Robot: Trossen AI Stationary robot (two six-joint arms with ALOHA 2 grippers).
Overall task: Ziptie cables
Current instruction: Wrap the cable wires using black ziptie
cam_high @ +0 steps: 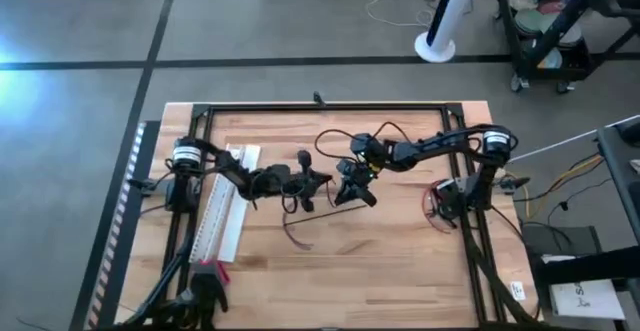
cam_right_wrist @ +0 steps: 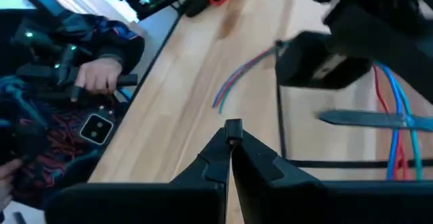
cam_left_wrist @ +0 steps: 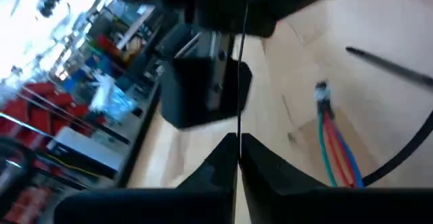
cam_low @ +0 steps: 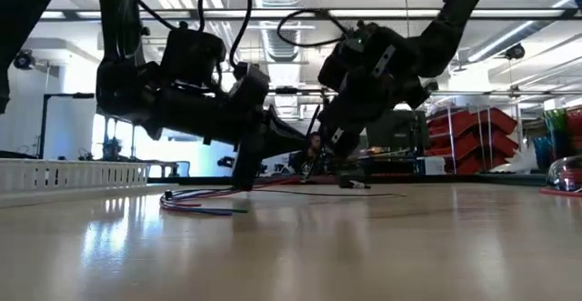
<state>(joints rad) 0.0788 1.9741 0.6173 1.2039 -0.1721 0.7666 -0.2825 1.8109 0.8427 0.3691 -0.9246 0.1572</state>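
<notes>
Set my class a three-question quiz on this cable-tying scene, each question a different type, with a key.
1. True or false: the cables lie on the table, held by neither tool.
2. Where are the left tool and the right tool? A) close together over the table's middle B) at opposite edges C) off the table
3. Fill in: the left tool's fingers are shut on a thin black ____.
Key: 1 true; 2 A; 3 strip.
</notes>
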